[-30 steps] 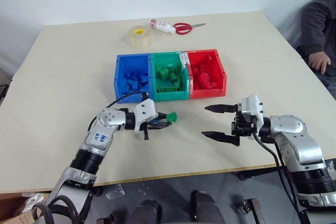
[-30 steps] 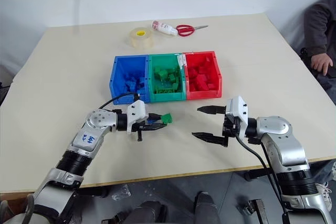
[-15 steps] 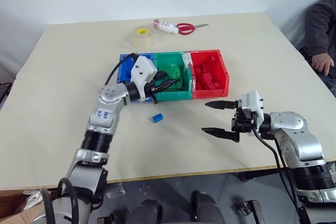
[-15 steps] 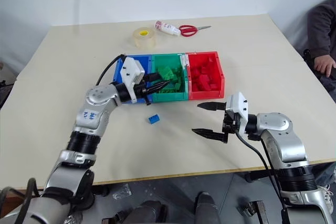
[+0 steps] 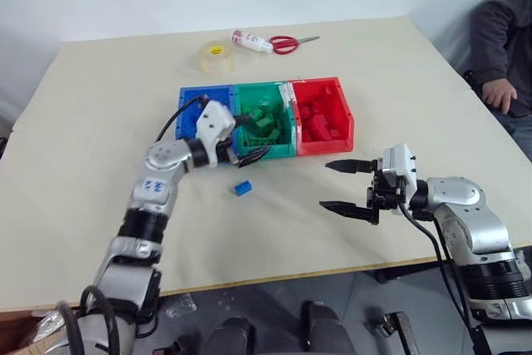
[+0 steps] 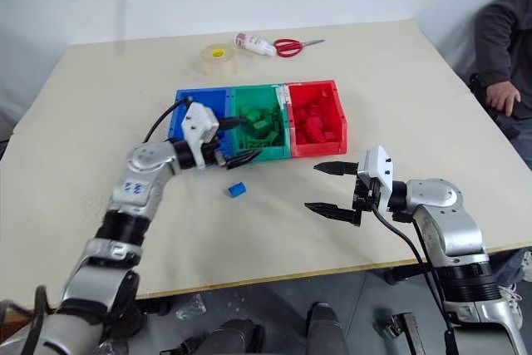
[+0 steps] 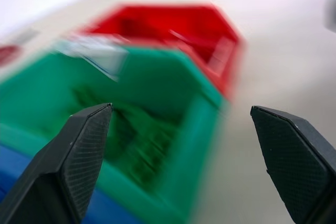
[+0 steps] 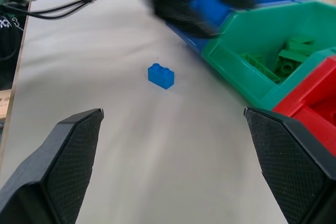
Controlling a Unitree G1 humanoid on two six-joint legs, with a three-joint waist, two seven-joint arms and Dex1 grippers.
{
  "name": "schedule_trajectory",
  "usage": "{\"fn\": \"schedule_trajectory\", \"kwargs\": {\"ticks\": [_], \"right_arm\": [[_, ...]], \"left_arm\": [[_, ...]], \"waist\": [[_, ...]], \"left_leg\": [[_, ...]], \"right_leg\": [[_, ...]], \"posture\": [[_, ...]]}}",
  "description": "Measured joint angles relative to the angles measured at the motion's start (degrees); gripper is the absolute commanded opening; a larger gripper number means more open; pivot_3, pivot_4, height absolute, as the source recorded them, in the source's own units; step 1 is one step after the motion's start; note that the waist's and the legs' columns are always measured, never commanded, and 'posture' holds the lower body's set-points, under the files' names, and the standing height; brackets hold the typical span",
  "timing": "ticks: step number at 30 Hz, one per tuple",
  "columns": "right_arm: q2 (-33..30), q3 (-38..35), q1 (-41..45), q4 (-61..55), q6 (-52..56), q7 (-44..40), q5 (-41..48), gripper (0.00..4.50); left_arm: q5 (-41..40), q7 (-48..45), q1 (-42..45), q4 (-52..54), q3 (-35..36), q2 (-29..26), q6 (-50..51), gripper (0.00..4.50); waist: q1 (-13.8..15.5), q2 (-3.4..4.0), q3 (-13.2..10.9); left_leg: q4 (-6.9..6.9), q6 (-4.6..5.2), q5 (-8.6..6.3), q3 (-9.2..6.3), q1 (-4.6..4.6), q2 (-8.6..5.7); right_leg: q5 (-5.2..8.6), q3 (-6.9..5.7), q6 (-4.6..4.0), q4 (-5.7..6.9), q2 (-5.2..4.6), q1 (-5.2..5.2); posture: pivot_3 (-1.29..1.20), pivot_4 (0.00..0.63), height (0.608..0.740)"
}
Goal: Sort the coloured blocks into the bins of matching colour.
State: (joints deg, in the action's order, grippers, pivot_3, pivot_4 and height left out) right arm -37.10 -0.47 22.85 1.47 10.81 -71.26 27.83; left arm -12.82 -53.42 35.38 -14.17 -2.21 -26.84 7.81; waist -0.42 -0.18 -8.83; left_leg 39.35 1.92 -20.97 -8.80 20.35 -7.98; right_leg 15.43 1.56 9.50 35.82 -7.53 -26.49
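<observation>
The person (image 5: 501, 47) is cut off by the picture's edge; the left arm hides part of the blue bin (image 5: 193, 106).

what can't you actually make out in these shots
- Blocks in the green bin: left wrist view, smeared by blur, so they cannot be counted.
- Blue bin: head views, the left gripper and its arm cover the near part, so its contents there are hidden.
- Label on the white tube beside the scissors: too small to read.
- Person: cut off by the right edge.
</observation>
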Motion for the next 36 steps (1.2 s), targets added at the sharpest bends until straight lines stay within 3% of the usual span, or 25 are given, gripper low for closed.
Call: {"fn": "schedule_trajectory", "kwargs": {"ticks": [7,13,22,30,36], "right_arm": [[-0.2,0.1,1.4,2.0,-0.7,-3.9,0.6,4.50],[-0.2,0.3,3.9,5.6,-1.0,-5.6,0.2,4.50],[0.4,0.4,4.7,5.9,-1.2,-8.0,0.1,4.50],[0.5,0.3,4.6,5.7,-1.7,-7.9,0.3,4.50],[0.4,0.1,3.4,5.1,-1.7,-7.3,0.3,4.50]], "left_arm": [[-6.7,-5.5,-16.6,17.2,7.7,-13.0,6.6,4.48],[-10.0,-9.1,-31.9,22.5,16.7,-20.5,8.4,4.48],[-10.7,-6.7,-34.6,23.1,19.5,-19.2,8.4,4.48],[-6.4,-2.0,-26.4,22.3,8.8,-13.6,7.6,4.48],[-1.3,0.4,-19.6,16.1,1.0,-7.8,4.4,4.48]], "waist": [[0.2,0.02,0.0],[0.3,0.06,0.0],[1.0,0.07,0.0],[0.7,0.06,0.0],[0.4,0.06,0.0]], "left_leg": [[-0.02,0.00,0.00,-0.03,-0.02,0.00],[-0.16,0.00,0.00,-0.01,-0.08,0.02],[-0.15,0.00,0.00,-0.02,-0.08,0.02],[-0.15,0.00,0.00,0.00,-0.08,0.02],[-0.14,0.00,0.00,-0.01,-0.08,0.02]], "right_leg": [[0.00,0.01,-0.01,-0.03,-0.01,0.03],[0.02,0.03,-0.05,-0.15,0.01,0.06],[0.02,0.00,-0.06,-0.19,0.00,0.12],[0.01,-0.01,-0.06,-0.16,0.00,0.12],[0.01,-0.04,-0.06,-0.14,-0.01,0.11]], "posture": [[0.00,0.150,0.740],[0.00,0.150,0.740],[0.00,0.150,0.740],[0.00,0.150,0.740],[0.00,0.150,0.740]]}}
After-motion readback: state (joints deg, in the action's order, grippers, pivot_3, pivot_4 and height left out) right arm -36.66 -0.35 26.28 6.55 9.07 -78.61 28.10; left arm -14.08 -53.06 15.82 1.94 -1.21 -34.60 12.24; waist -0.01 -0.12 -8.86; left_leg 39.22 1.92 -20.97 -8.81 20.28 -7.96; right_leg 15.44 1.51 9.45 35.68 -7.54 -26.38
